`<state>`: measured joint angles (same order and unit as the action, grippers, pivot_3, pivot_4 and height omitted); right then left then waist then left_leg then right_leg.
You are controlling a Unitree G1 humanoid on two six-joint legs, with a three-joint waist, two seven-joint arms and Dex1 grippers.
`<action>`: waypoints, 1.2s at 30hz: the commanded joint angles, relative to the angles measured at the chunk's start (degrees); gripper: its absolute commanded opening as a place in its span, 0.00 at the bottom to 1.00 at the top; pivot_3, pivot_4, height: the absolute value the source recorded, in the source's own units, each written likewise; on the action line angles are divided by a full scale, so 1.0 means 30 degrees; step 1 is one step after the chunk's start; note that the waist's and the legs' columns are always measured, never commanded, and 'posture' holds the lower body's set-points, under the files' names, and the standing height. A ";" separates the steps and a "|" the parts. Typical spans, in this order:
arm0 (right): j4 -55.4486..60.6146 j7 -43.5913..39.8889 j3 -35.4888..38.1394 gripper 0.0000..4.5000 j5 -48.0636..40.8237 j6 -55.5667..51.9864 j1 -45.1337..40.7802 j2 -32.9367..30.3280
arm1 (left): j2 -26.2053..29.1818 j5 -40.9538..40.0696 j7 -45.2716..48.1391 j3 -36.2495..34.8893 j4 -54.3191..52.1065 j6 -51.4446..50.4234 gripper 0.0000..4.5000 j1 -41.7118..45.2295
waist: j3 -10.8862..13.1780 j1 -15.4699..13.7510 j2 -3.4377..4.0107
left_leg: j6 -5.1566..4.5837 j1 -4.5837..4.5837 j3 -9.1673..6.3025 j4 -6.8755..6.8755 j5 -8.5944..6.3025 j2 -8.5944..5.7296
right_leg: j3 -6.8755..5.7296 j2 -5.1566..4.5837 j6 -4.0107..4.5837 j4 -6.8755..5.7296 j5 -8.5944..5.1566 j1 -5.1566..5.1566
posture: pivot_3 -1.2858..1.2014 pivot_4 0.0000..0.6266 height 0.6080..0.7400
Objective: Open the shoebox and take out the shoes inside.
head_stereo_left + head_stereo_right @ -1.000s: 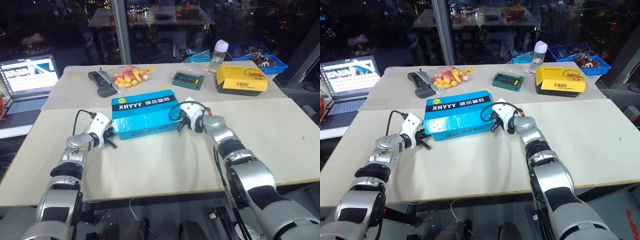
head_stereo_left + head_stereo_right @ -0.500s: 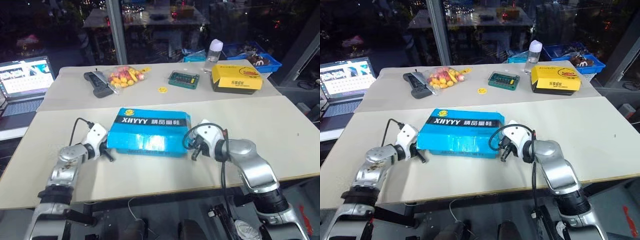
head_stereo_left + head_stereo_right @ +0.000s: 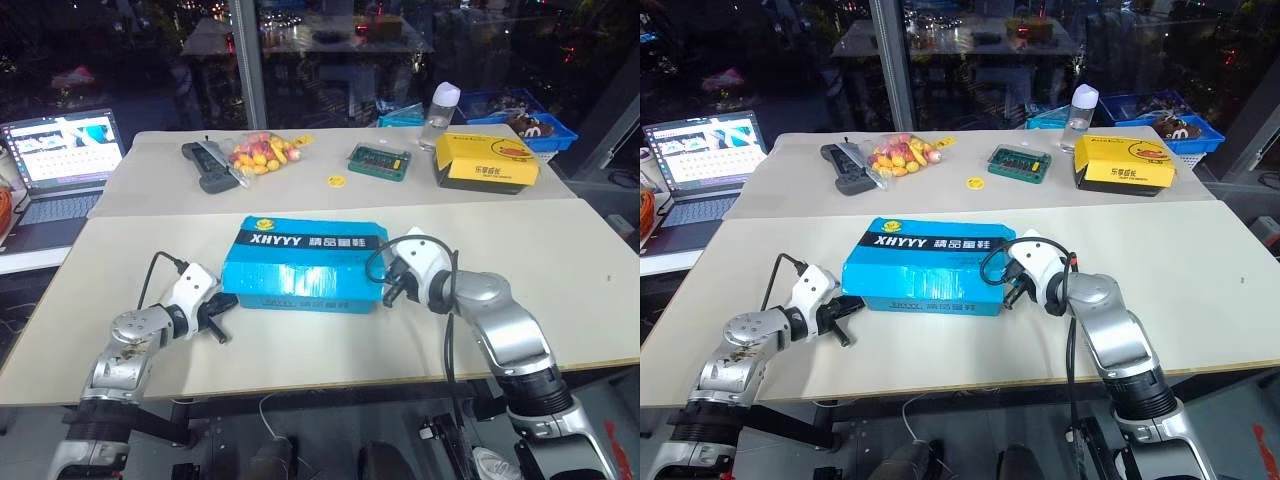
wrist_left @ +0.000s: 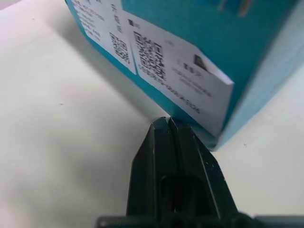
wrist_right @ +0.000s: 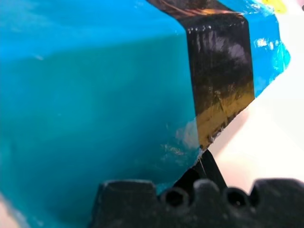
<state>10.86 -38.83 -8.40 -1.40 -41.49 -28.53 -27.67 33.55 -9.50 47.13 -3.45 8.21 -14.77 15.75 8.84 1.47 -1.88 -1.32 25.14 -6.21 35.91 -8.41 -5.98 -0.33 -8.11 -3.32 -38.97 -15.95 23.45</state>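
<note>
Blue shoebox (image 3: 305,262) lies lid-up; wrist views add its white label (image 4: 178,76), both end effectors closed, empty.

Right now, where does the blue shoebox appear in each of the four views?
Left eye view: shoebox lies mid-table, lid shut.
Right eye view: shoebox mid-table, between left gripper and right gripper.
Left wrist view: its white-labelled end, near the shut fingers.
Right wrist view: its taped blue end.
Shared landmark: the shoebox's corners.
</note>
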 commanded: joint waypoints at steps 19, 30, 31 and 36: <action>1.1008 -0.2804 0.5071 0.00 -0.8596 -0.7899 0.6584 -0.4587 | 0.2486 -0.9472 0.3093 -0.7709 -1.3012 -0.3058 0.01 -1.0954 | 0.0084 -0.0169 0.0086 | -0.0119 0.0010 0.0016 -0.0011 -0.0120 0.0180 | -0.0032 -0.0073 -0.0011 0.0332 0.0000 -0.0125 | 0.52 0.24 0.87; 1.1369 0.6180 0.0735 0.00 -0.5008 -0.8667 0.6064 0.0663 | 0.2480 -0.9768 0.2261 -0.7283 -1.4699 -0.3259 0.01 -1.2190 | 0.0129 -0.0613 0.0164 | 0.0036 -0.0029 0.0048 0.0003 -0.0199 0.0178 | -0.0085 -0.0045 -0.0006 0.0331 -0.0001 -0.0097 | 0.52 0.24 0.87; 1.1331 0.6550 0.0533 0.00 -0.4808 -0.8355 0.5929 0.0958 | 0.2476 -0.9606 0.2275 -0.7133 -1.4565 -0.3152 0.01 -1.2083 | 0.0129 -0.0630 0.0163 | 0.0033 -0.0029 0.0050 0.0003 -0.0196 0.0175 | -0.0084 -0.0033 -0.0006 0.0334 0.0000 -0.0096 | 0.52 0.24 0.87; 1.1006 0.7374 -0.0028 0.00 -0.3904 -0.6808 0.4951 0.1319 | 0.2416 -0.9254 0.2364 -0.6542 -1.4514 -0.2839 0.01 -1.1897 | 0.0131 -0.0571 0.0165 | -0.0020 -0.0031 0.0061 0.0001 -0.0165 0.0174 | -0.0064 0.0035 -0.0001 0.0339 0.0002 -0.0093 | 0.52 0.24 0.87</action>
<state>43.08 -17.85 -9.23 -13.81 -64.12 -12.09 -24.57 40.67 -37.90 54.05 -23.29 -34.96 -24.93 -20.12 9.23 -0.24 -1.38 -1.41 25.04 -6.03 35.91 -8.89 -5.46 -0.51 -7.98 -3.32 -37.96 -15.95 23.17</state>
